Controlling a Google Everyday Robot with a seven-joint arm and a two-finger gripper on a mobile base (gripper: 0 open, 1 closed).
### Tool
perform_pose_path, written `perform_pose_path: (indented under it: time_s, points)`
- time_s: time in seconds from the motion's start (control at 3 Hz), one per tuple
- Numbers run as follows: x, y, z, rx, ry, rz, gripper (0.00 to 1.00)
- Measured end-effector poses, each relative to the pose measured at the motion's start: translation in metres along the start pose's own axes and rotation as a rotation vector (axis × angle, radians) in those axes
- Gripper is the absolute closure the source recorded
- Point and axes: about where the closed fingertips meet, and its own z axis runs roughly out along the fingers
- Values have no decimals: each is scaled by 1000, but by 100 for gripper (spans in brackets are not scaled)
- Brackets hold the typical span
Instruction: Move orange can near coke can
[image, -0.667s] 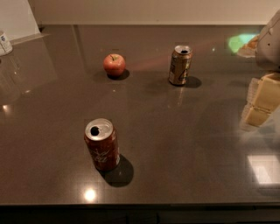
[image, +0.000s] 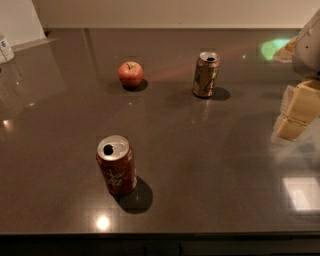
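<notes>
The orange can, dull gold-brown with a silver top, stands upright at the back middle-right of the dark table. The coke can, red with white script, stands upright at the front left-centre. The two cans are far apart. My gripper shows at the right edge as pale yellowish blocks, to the right of the orange can and apart from it, holding nothing that I can see.
A red apple sits at the back left-centre, left of the orange can. A white object stands at the far left edge. The table's front edge runs along the bottom.
The gripper at the right edge has shifted slightly; the cans and the apple have not moved.
</notes>
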Motion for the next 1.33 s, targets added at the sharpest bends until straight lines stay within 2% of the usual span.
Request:
perform_pose_path:
  time_s: [0.33, 0.67, 1.0, 1.33]
  points:
    - [-4, -23, 4, 57, -24, 86, 0]
    - [-13, -61, 16, 110, -105, 183, 0]
    - [-26, -102, 37, 136, -206, 258, 0]
    - [-42, -146, 70, 140, -319, 338, 0]
